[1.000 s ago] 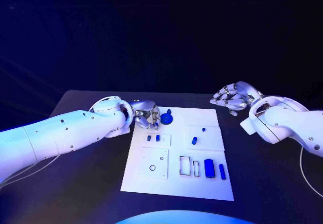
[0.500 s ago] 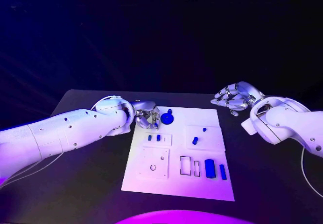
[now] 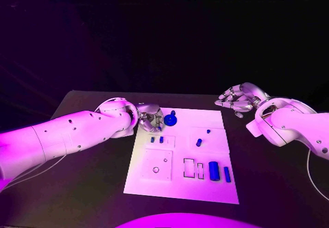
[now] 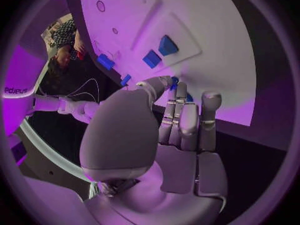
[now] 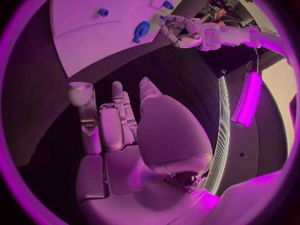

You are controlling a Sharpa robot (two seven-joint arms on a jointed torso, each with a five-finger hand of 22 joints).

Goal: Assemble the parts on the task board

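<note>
table (image 3: pixel 82 156): black, board sits mid-table.
board (image 3: pixel 179 189): white plate, long side running away from the robot; shallow recessed panels and slot outlines on it.
left arm (image 3: pixel 62 137): comes in low over the table, ends at the board's far left corner.
right arm (image 3: pixel 291 126): off the board's right edge, near its far right corner.
left hand (image 3: pixel 149 118): at the board's far left corner, fingers curled down toward the knob. Fingertips at or just beside it; can't tell if it's actually gripped or whether the hand is closed on anything.
right hand (image 3: pixel 237 100): above the table, well clear of the board's far right corner. Holds nothing, fingers apart, loosely bent.
knob (image 3: pixel 170 119): round blue part, far end of board, just beside the left fingers.
bars (image 3: pixel 218 172): two blue parts side by side, near right area of board, next to the slot outlines.
small pair (image 3: pixel 156 139): two short blue pieces in a panel on the board's left side, nearer than the knob.
other two pieces: small blue, in the panel on the right of the board, mid-length.
</note>
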